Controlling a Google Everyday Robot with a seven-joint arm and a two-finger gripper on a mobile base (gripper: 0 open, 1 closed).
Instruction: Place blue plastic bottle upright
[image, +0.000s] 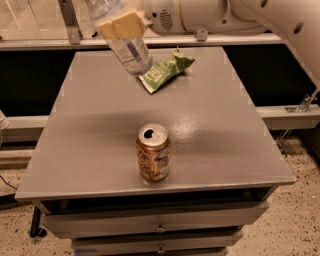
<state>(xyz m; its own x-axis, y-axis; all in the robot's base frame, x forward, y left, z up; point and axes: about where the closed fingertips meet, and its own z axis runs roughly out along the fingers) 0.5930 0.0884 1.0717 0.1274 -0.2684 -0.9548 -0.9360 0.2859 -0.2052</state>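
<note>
The blue plastic bottle (129, 47) is a clear bottle with a pale blue-and-white label. It hangs in the air above the far left part of the grey table (215, 125), tilted, with its base down and to the right. Its upper end runs out of the top of the view. My gripper (122, 22) is at the top of the camera view, shut on the bottle, with one tan finger pad (121, 25) across the bottle's body.
A bronze soda can (153, 152) stands upright near the table's front middle. A green snack bag (166, 70) lies at the far middle, just right of the bottle's base. My white arm (225, 17) spans the top right. Drawers sit below the tabletop.
</note>
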